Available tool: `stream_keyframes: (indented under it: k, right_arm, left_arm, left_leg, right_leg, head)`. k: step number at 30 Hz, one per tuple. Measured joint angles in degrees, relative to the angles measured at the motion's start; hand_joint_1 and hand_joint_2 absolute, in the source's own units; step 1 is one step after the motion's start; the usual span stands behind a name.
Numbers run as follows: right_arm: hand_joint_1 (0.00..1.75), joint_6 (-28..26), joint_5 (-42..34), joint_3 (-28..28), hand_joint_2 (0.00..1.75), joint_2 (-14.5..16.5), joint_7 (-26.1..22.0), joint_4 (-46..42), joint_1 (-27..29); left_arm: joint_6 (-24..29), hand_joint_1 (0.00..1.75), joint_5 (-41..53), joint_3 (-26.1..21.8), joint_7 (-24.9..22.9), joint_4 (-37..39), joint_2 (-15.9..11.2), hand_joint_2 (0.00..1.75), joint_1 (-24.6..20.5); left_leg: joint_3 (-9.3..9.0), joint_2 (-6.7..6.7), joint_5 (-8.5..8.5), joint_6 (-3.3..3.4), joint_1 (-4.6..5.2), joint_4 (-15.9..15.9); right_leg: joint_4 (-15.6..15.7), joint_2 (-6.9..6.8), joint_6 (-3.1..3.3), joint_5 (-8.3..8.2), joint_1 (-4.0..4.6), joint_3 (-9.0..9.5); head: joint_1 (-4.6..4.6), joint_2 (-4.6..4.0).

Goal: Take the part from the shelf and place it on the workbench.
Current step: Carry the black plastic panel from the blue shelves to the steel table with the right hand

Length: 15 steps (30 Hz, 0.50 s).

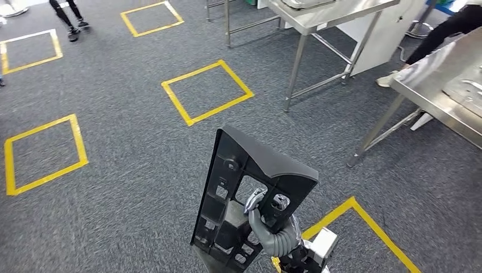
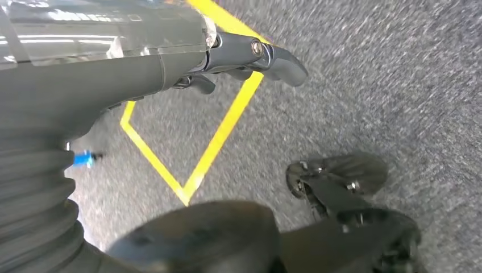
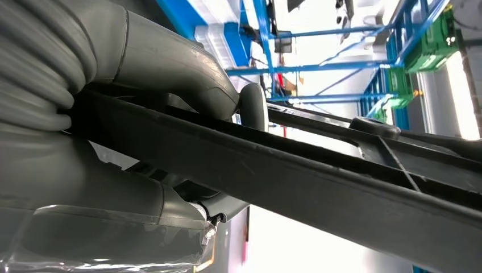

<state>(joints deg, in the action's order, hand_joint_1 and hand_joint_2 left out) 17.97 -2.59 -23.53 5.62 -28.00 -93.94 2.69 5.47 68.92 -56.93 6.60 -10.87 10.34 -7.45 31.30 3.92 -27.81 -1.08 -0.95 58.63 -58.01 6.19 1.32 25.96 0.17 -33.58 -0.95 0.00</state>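
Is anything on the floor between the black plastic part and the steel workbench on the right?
Nothing visible: the right hand holds the black ribbed plastic part upright, and bare grey carpet lies between it and the steel workbench.

We see the right hand (image 1: 271,227) holding the black part (image 1: 239,193) upright, its fingers (image 1: 255,200) hooked through an opening in the part. Beyond the part, yellow tape squares (image 1: 207,91) mark the grey carpet (image 1: 131,142). To the right of the part stands a steel bench (image 1: 437,85), with a person's legs (image 1: 437,34) behind it.
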Motion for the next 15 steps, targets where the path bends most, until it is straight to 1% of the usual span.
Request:
stream_keyframes:
  k: [1, 2, 3, 4, 5, 6, 7, 8, 9, 10, 11, 12, 13, 14, 15]
  right_arm:
    - [1.36, -0.02, -0.12, -0.07, 1.75, 0.07, -0.14, 0.11, -0.15]
    - [1.36, -0.04, -0.21, -0.14, 1.75, 0.12, -0.25, 0.18, -0.19]
    - [1.36, -0.04, -0.26, -0.16, 1.75, 0.14, -0.34, 0.18, -0.12]
    - [1.36, -0.03, -0.3, -0.16, 1.75, 0.15, -0.39, 0.15, -0.06]
    - [1.36, -0.01, -0.32, -0.16, 1.75, 0.18, -0.41, 0.13, -0.07]
    - [1.36, 0.02, -0.34, -0.16, 1.75, 0.19, -0.43, 0.13, -0.1]
    - [1.36, 0.03, -0.36, -0.16, 1.75, 0.21, -0.44, 0.13, -0.12]
    - [1.36, 0.03, -0.36, -0.16, 1.75, 0.22, -0.44, 0.17, -0.11]
    - [1.36, 0.03, -0.36, -0.16, 1.75, 0.22, -0.44, 0.23, -0.04]
    - [1.36, 0.01, -0.36, -0.16, 1.75, 0.22, -0.44, 0.29, 0.06]
    - [1.36, -0.01, -0.37, -0.16, 1.75, 0.22, -0.49, 0.36, 0.15]
    - [1.36, -0.03, -0.37, -0.16, 1.75, 0.22, -0.58, 0.41, 0.22]
    - [1.36, -0.08, -0.38, -0.16, 1.75, 0.22, -0.72, 0.43, 0.25]
    - [1.36, -0.15, -0.38, -0.16, 1.75, 0.22, -0.88, 0.44, 0.25]
    - [1.36, -0.27, -0.38, -0.16, 1.75, 0.23, -1.1, 0.44, 0.22]
  left_arm:
    - [0.02, 0.0, 0.03, -0.02, -0.14, -0.01, -0.12, 1.75, 0.08]
    - [0.08, 0.0, 0.06, -0.03, -0.27, -0.01, -0.19, 1.75, 0.08]
    - [0.15, 0.0, 0.08, -0.03, -0.41, -0.02, -0.26, 1.75, 0.05]
    - [0.27, 0.0, 0.1, -0.04, -0.52, -0.02, -0.3, 1.75, 0.06]
    - [0.42, 0.0, 0.12, -0.05, -0.61, -0.03, -0.33, 1.75, 0.16]
    - [0.55, 0.0, 0.11, -0.08, -0.67, -0.03, -0.37, 1.75, 0.33]
    - [0.68, 0.0, 0.1, -0.11, -0.71, -0.04, -0.42, 1.75, 0.51]
    - [0.77, 0.0, 0.09, -0.14, -0.72, -0.04, -0.48, 1.75, 0.68]
    - [0.8, 0.0, 0.11, -0.15, -0.73, -0.04, -0.54, 1.75, 0.78]
    - [0.82, 0.0, 0.16, -0.15, -0.75, -0.04, -0.6, 1.75, 0.81]
    - [0.82, 0.0, 0.26, -0.14, -0.77, -0.04, -0.64, 1.75, 0.82]
    - [0.81, 0.0, 0.4, -0.14, -0.78, -0.04, -0.66, 1.75, 0.83]
    - [0.79, 0.0, 0.52, -0.14, -0.78, -0.04, -0.67, 1.75, 0.84]
    - [0.76, 0.0, 0.64, -0.14, -0.77, -0.04, -0.67, 1.75, 0.88]
    - [0.71, 0.0, 0.72, -0.14, -0.73, -0.04, -0.7, 1.75, 0.91]
  left_leg:
    - [-0.3, 0.55, -0.12, 0.28, 0.05, -0.87]
    - [-0.37, 0.21, -0.09, 0.56, 0.13, -1.22]
    - [-0.4, -0.35, 0.08, 0.92, 0.1, -1.28]
    - [-0.46, -0.94, 0.24, 1.3, 0.01, -1.5]
    - [-0.53, -1.69, 0.4, 1.63, -0.09, -1.73]
    - [-0.58, -2.5, 0.48, 1.9, -0.14, -1.91]
    - [-0.6, -3.3, 0.45, 2.07, 0.0, -1.95]
    - [-0.6, -4.16, 0.38, 2.17, 0.12, -1.94]
    - [-0.62, -4.98, 0.3, 2.22, 0.2, -1.94]
    - [-0.68, -5.77, 0.19, 2.21, 0.25, -1.93]
    - [-0.81, -6.52, 0.05, 2.15, 0.26, -1.92]
    - [-1.02, -7.19, -0.12, 2.05, 0.26, -1.92]
    - [-1.29, -7.79, -0.31, 1.89, 0.3, -1.93]
    - [-1.53, -8.34, -0.54, 1.65, 0.44, -1.89]
    - [-1.73, -8.82, -0.74, 1.39, 0.56, -1.88]
  right_leg:
    - [-0.04, 0.56, -0.36, -0.11, -0.09, -0.31]
    - [-0.02, 1.15, -0.75, -0.28, -0.16, -0.57]
    - [0.01, 1.37, -1.1, -0.35, -0.23, -0.74]
    - [-0.38, 0.68, -1.39, -0.05, -0.13, -0.97]
    - [-1.75, -0.65, -1.63, 0.84, 0.0, -1.63]
    - [-4.29, -2.41, -1.82, 2.33, 0.08, -2.83]
    - [-7.87, -4.1, -2.0, 4.18, 0.07, -4.56]
    - [-11.97, -5.05, -2.17, 5.97, -0.09, -6.58]
    - [-15.2, -5.51, -2.31, 7.02, -0.27, -8.17]
    - [-16.66, -5.77, -2.43, 7.08, -0.43, -8.89]
    - [-15.75, -6.03, -2.51, 6.04, -0.56, -8.39]
    - [-12.44, -6.55, -2.51, 4.15, -0.64, -6.64]
    - [-7.97, -7.79, -2.39, 2.31, -0.58, -4.28]
    - [-4.0, -9.01, -2.15, 1.0, -0.34, -2.18]
    - [-1.29, -9.88, -1.84, 0.33, -0.12, -0.8]
  head:
    - [-0.01, 0.0]
    - [-0.01, 0.0]
    - [-0.01, 0.0]
    - [0.0, 0.0]
    - [0.01, 0.0]
    - [0.01, 0.0]
    - [0.02, 0.0]
    - [0.01, 0.0]
    - [0.01, 0.0]
    - [0.01, 0.0]
    - [0.01, 0.0]
    - [0.01, 0.0]
    - [0.01, 0.0]
    - [0.01, 0.0]
    - [0.01, 0.0]
